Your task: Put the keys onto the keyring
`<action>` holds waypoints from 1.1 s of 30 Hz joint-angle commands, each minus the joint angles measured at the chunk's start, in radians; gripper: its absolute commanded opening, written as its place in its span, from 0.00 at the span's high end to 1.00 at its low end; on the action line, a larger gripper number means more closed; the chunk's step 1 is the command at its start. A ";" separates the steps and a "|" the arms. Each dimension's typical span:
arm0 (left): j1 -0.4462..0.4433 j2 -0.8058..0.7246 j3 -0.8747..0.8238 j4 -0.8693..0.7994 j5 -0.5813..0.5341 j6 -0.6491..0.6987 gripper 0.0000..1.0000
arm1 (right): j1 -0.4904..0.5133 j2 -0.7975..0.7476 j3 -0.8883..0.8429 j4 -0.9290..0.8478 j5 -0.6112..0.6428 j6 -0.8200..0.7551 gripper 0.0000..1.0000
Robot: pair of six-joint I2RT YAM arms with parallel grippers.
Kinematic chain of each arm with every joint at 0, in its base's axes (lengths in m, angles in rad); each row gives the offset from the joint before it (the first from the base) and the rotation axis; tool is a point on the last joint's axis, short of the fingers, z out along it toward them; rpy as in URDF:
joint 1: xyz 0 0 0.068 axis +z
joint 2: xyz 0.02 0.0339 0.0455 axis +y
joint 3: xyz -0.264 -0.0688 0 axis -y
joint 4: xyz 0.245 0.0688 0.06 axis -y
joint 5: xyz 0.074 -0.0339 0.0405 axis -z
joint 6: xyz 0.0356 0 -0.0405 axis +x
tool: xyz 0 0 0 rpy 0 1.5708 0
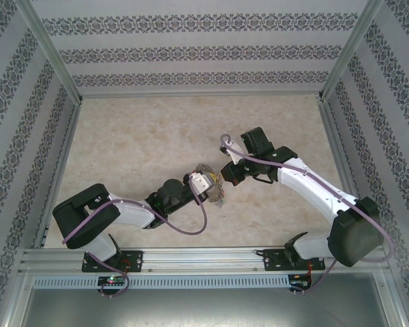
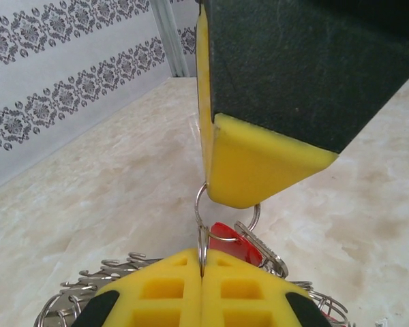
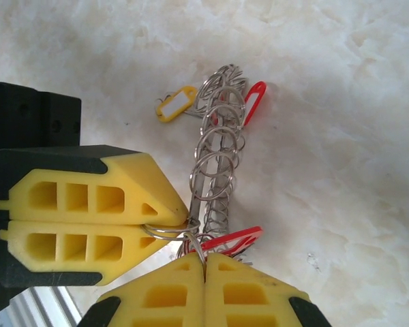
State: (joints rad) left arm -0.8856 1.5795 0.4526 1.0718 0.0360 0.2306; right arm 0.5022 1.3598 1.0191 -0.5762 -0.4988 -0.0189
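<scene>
The keyring [image 3: 217,160] is a silver hoop fringed with small split rings, seen edge-on above the marble table and hanging between both grippers [image 1: 211,178]. A yellow tag [image 3: 177,103] and red tags [image 3: 255,102] hang from it. My left gripper [image 2: 202,264] is shut on a small split ring [image 2: 202,238], with a red-tagged key [image 2: 233,244] just behind it. My right gripper [image 3: 204,260] is shut on another small split ring [image 3: 199,246] linked to the first. The two yellow finger pairs meet tip to tip, the left gripper [image 3: 180,221] at right angles to the right one [image 2: 233,199].
Patterned walls [image 1: 204,51] with metal posts enclose the marble table [image 1: 136,136] on three sides. An aluminium rail [image 1: 204,259] runs along the near edge by the arm bases. Both arms reach inward and meet just right of centre.
</scene>
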 commanded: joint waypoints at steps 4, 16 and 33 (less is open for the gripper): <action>0.050 0.002 -0.013 0.172 0.091 -0.045 1.00 | -0.045 0.057 0.009 -0.008 -0.071 0.031 1.00; 0.126 -0.025 0.007 0.113 0.291 -0.079 1.00 | -0.078 0.016 -0.016 0.067 -0.224 0.048 0.74; 0.231 -0.153 0.048 -0.071 0.634 -0.128 1.00 | -0.039 -0.305 -0.268 0.433 -0.229 -0.021 0.49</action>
State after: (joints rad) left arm -0.6655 1.4693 0.4656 1.0203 0.5812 0.1181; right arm 0.4335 1.0664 0.7719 -0.2333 -0.6857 -0.0299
